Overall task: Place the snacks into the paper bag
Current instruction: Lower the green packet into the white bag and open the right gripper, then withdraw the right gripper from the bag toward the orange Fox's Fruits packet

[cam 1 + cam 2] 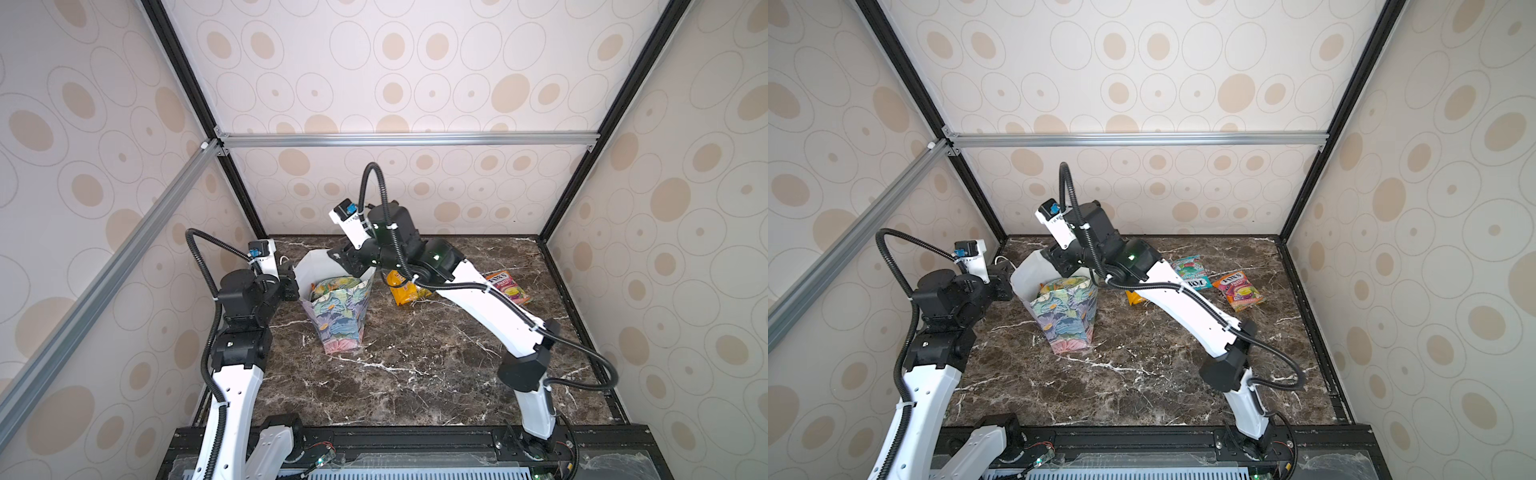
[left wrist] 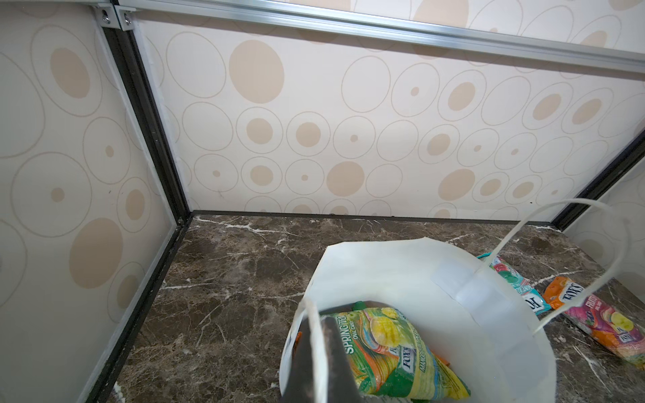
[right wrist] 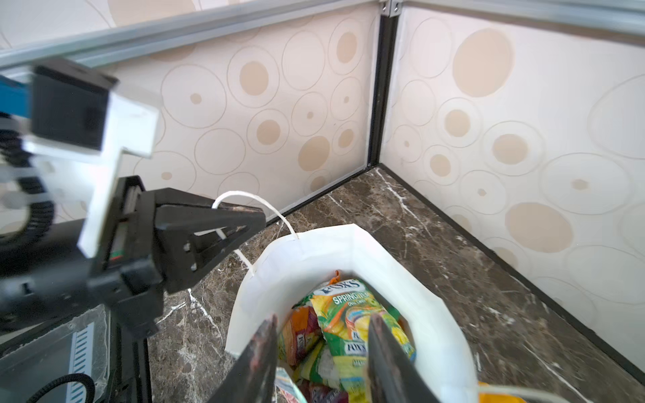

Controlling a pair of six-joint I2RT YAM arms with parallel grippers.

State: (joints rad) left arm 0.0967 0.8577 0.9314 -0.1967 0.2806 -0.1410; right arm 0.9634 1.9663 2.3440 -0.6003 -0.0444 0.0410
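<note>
When looking at the right gripper (image 3: 323,317), seeing jaws roughly halfway apart and clamped on nothing, parked right above the mouth of the paper bag (image 1: 336,320). Reads as the letting-go step: green-and-yellow packet (image 3: 343,307) lying loose just below the jaws, resting on an orange packet (image 3: 300,335) down inside. Makes sense to hang centred over the opening, to avoid snagging the rim. Across the mouth, left gripper (image 3: 249,221) pinched tight on the near cord handle (image 3: 260,198), presumably to keep the bag upright and spread wide. Bag itself standing left of centre, toward the back of the marble tabletop (image 1: 415,374). Farther out on the right-arm side: yellow packet (image 1: 405,291) near the bag, then teal packet (image 1: 1192,272) and orange-pink packet (image 1: 509,286), flat on the table, not yet bagged.
</note>
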